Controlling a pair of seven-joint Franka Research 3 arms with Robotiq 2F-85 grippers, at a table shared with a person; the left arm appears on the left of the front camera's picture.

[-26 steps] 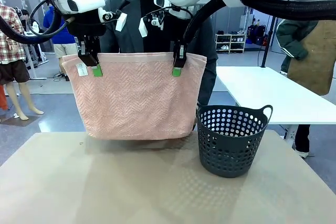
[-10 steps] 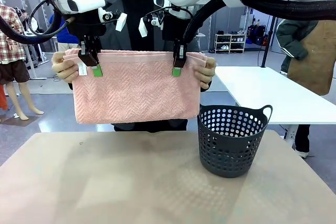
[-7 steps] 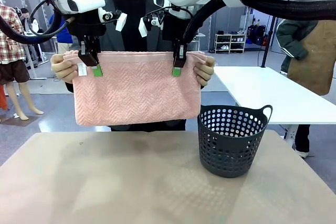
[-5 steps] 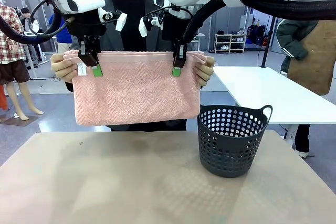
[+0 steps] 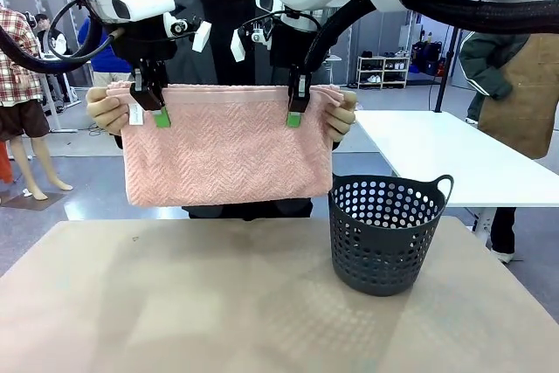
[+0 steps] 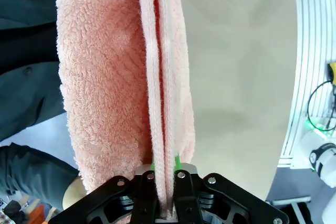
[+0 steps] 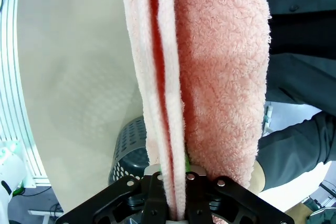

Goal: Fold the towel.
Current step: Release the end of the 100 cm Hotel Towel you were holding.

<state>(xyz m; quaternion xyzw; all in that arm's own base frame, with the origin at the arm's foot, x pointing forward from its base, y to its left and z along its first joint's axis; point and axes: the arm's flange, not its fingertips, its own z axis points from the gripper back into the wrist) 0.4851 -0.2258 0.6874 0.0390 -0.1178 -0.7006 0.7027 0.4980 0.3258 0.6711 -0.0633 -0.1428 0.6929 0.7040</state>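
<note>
Towel (image 5: 227, 156), folded once, hangs gripped by left tool (image 5: 150, 109) and right tool (image 5: 295, 111); next step likely: lay it on the bench (image 5: 218, 312).

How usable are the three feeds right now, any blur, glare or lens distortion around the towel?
Front view: sharp and evenly lit, the towel weave reads clearly, a faint shadow on the table before the basket. Left wrist view: the terry close up is in focus, but the wide lens bows the table edge. Right wrist view: same bowing, no glare on the cloth.
</note>
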